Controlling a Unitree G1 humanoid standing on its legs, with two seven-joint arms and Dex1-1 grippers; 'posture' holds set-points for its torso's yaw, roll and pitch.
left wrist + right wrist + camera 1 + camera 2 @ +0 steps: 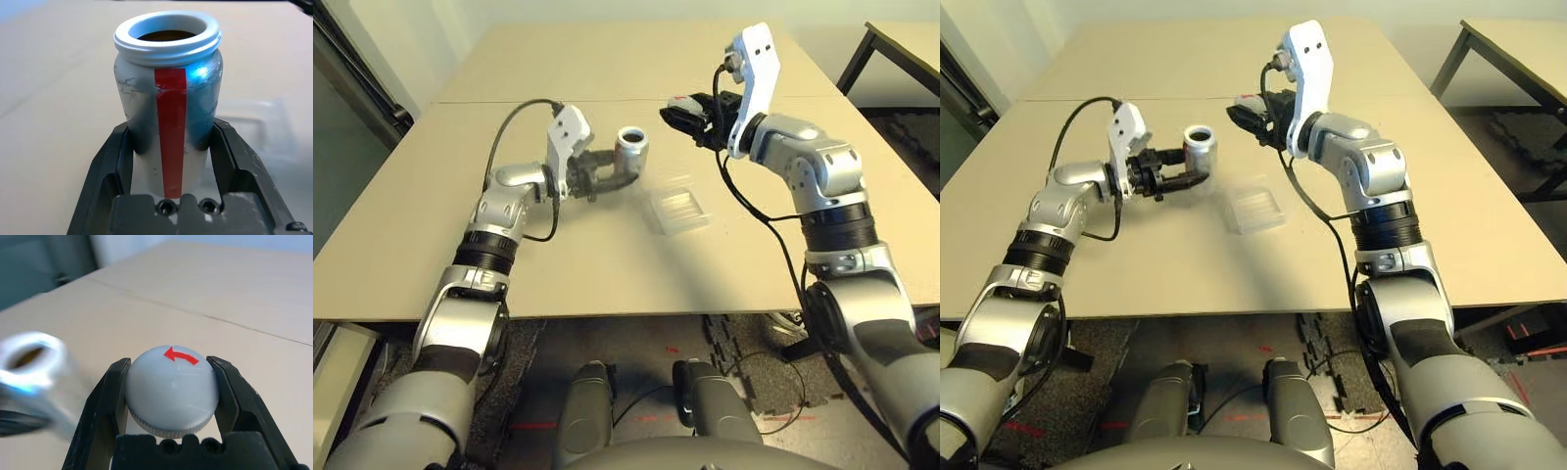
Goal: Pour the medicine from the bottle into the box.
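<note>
Medicine itself not made out; the small silver-grey cylindrical bottle with a red stripe (168, 112) stands upright and uncapped, its white threaded rim ringing a dark brownish interior. Left gripper (607, 172) is clamped on the bottle's lower body, black fingers (110, 161) pressed to either side, holding it above the tan table (607, 59). Right gripper (171, 396) is closed on the round grey cap with a red arrow (172, 389), carried at about 2 o'clock from the bottle and apart from it. The shallow square tray of clear plastic (677, 209) lies flat on the table at roughly 4 o'clock from the bottle, near but not under its mouth. Risks, as judged: if the bottle tips before its mouth is over the tray, the tiny piece would land on the table; a fast tilt could bounce it out over the low rim. The tray looks light and thin, so a nudge from the fingers could slide it. Bottle skin is smooth metal-like with scuffs, possibly slick in the grip during rotation. Cap is domed, matte, with a knurled edge; tray is glossy and ribbed inside.
</note>
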